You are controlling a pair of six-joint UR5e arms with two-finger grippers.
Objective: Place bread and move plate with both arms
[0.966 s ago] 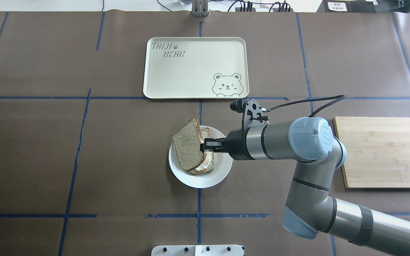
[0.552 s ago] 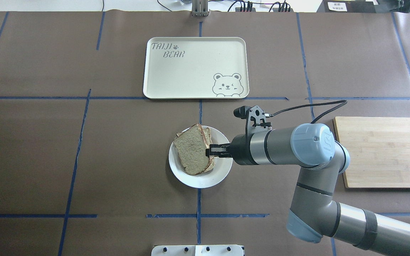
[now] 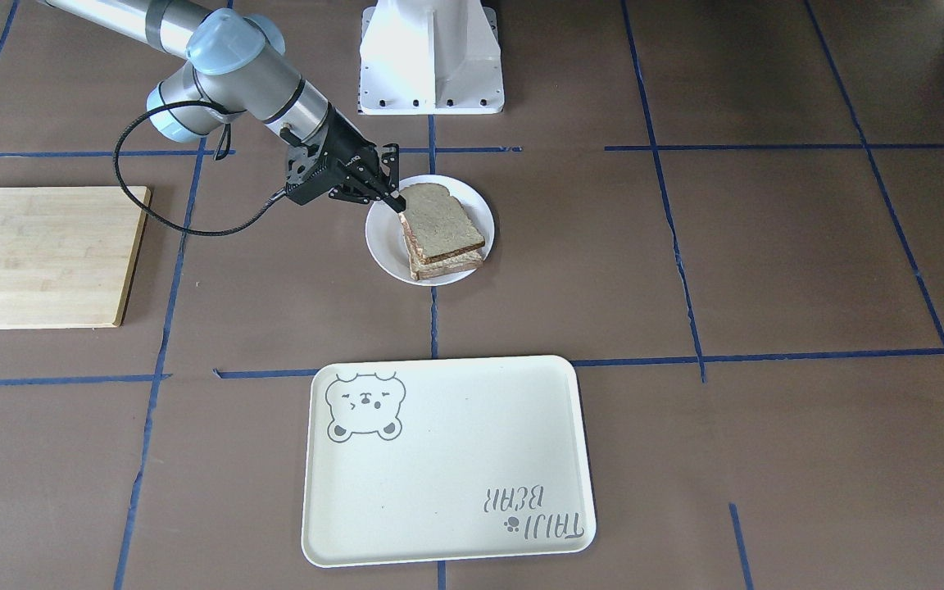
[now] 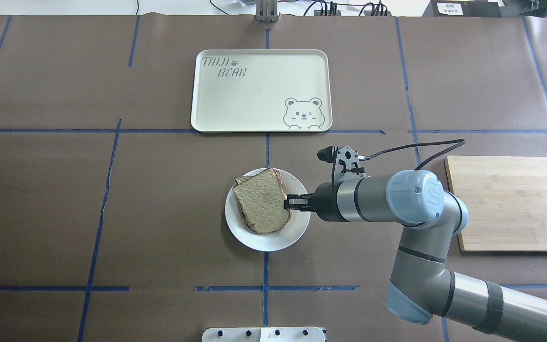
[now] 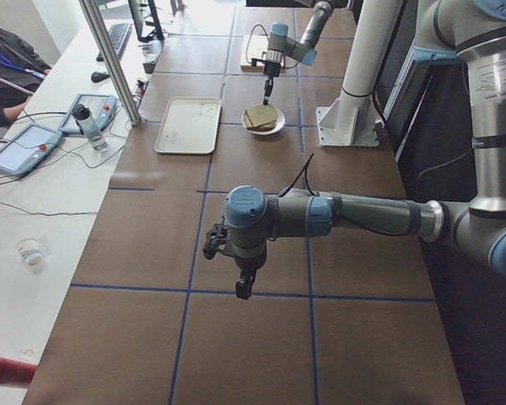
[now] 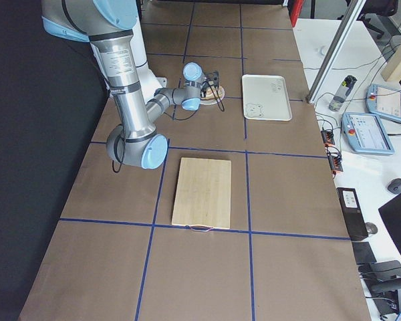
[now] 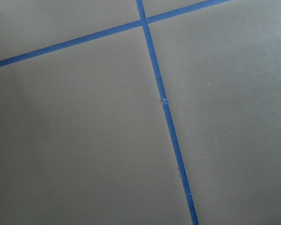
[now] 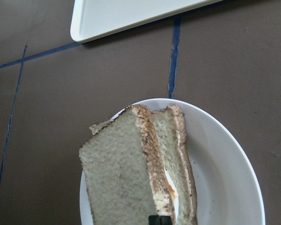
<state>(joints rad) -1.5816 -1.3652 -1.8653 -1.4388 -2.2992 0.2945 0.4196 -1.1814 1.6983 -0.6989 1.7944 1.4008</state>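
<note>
Right wrist-mounted view alone shows egg [image 8: 170, 187] under bread [image 8: 117, 173] the right claw [image 8: 159, 220] grips.

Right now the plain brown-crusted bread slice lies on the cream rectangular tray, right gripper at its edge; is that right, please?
No: the overhead view shows the bread slice on the small round white plate, right gripper at its edge.
</note>
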